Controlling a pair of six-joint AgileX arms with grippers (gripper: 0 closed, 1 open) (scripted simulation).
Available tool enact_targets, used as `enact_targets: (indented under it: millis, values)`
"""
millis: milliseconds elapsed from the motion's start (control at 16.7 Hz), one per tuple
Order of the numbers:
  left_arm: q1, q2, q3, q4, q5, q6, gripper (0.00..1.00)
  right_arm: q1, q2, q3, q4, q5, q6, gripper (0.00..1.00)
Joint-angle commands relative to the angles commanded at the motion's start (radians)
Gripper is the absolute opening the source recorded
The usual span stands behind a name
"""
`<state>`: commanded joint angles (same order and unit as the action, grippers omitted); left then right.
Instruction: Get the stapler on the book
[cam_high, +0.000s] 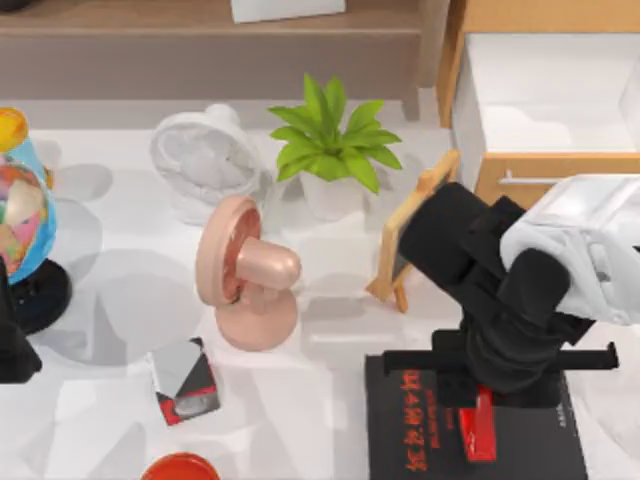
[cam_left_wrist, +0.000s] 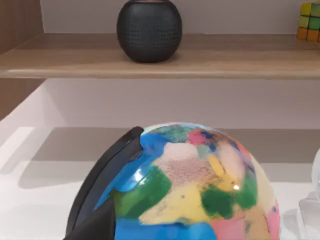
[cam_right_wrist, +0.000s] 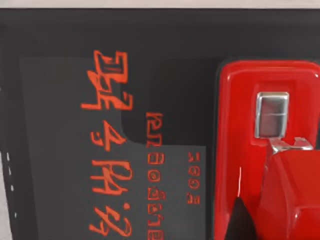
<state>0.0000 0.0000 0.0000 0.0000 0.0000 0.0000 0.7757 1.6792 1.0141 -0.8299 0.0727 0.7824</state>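
A white bench (cam_high: 330, 380) backed by a wooden shelf (cam_high: 200, 40) carries a globe (cam_high: 20, 200) at far left, a white fan (cam_high: 205, 160), a pink fan (cam_high: 245, 275), a plant (cam_high: 330, 140) and a small chalkboard (cam_high: 415, 235). The book (cam_high: 400, 430) lies at the near right, and the stapler (cam_high: 478, 430) rests lengthwise on its cover, just under the right gripper (cam_high: 480, 400); whether its fingers are clenched or released I cannot tell. The left arm (cam_high: 12, 340) is parked at the left edge beside the globe. A small box (cam_high: 187, 385) and a red dish (cam_high: 180, 467) sit near left
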Motion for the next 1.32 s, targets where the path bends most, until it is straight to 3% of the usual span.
enact_targets:
  millis: [180,960,1320]
  values:
    - [0.000,0.000,0.000,0.000,0.000,0.000,1.00,0.000,0.000,0.000,0.000,0.000,0.000,0.00]
    - [0.000,0.000,0.000,0.000,0.000,0.000,1.00,0.000,0.000,0.000,0.000,0.000,0.000,0.98]
    - [0.000,0.000,0.000,0.000,0.000,0.000,1.00,0.000,0.000,0.000,0.000,0.000,0.000,1.00]
